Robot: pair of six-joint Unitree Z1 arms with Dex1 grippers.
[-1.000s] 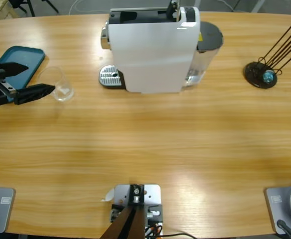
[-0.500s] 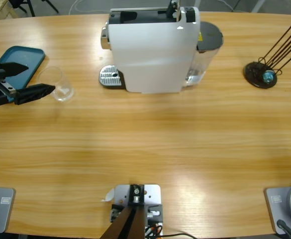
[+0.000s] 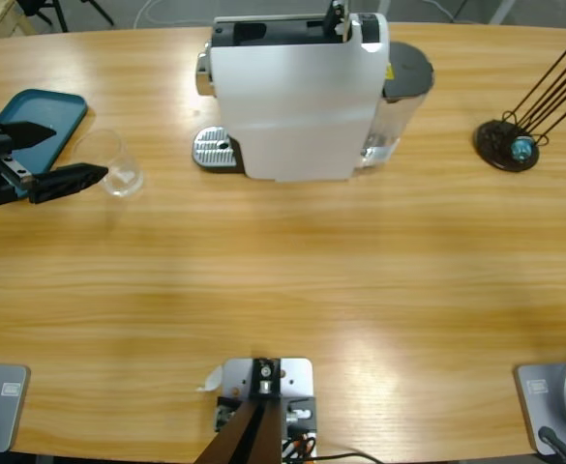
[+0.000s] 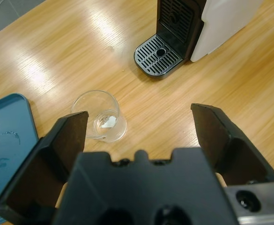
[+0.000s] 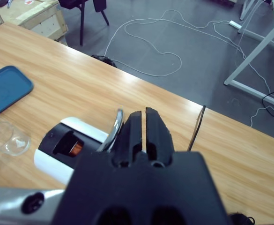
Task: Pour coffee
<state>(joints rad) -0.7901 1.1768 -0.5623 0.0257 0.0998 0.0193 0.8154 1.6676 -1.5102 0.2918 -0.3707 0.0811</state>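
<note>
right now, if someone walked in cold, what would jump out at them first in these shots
Most likely the big white coffee machine at the table's far edge, its round metal drip tray sticking out bare. Next, the left gripper at the table's end, jaws wide open just short of a clear glass that stands beside a blue tray. A black wire rack sits at the opposite end.

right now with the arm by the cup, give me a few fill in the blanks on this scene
1. The left tool has its jaws ____.
2. The clear glass cup stands on the wood between the blue tray and the machine's ____.
3. The cup holds no ____.
4. The coffee machine has a ____ body.

Missing words: open; drip grate; coffee; white
</note>
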